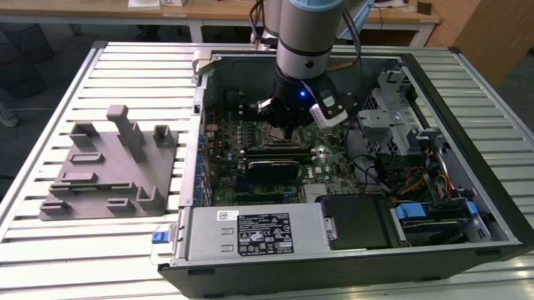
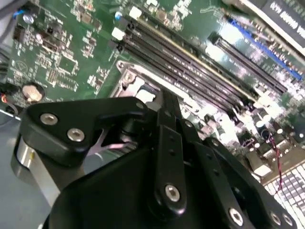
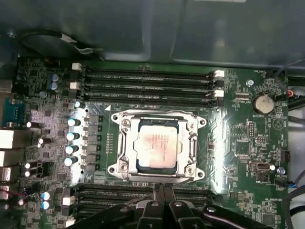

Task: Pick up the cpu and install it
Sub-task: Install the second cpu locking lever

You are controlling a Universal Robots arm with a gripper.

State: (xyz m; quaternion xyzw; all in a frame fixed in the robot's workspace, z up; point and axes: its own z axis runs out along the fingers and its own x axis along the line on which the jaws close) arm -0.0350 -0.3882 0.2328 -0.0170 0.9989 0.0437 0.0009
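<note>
In the exterior view, upper centre of the frame, the robot's silver-grey cylindrical arm [image 1: 304, 37] carries a pale blue ring at its top and ends in a black wrist part with one small blue light. A white and black box-shaped module [image 1: 329, 107] is fixed beside it. The matte black gripper of jointed plastic links [image 2: 164, 167] (in the second wrist view) shows silver screws and a silver cylinder at the lower left.
</note>
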